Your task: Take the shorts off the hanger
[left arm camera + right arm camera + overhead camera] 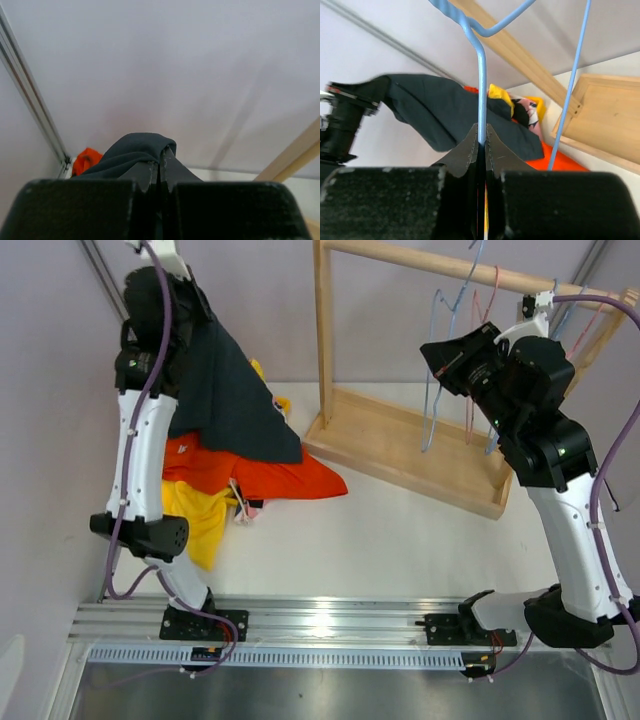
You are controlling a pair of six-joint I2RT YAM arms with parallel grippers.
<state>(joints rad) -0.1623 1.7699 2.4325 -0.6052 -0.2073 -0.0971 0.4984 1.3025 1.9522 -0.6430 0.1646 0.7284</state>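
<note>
Top external view: the dark slate grey shorts [235, 390] are held aloft in the left jaws (closed on the cloth) above orange-red shorts [290, 478] on the tabletop [400, 530]; a blue hanger [481, 75] is clamped by the right jaws.

One wooden rack [410, 445] is counted at 2 o'clock on the surface [400, 540]. At least three wire hangers are hung on it, the light blue hanger [481, 85] among them; more cannot be told. Four pairs are distinguished at 10 o'clock: grey shorts [235, 390], orange-red shorts [290, 478], yellow shorts [205, 525], pink shorts [534, 120]. Two arms are seen, the left arm [140, 455] and the right arm [580, 530].
</note>
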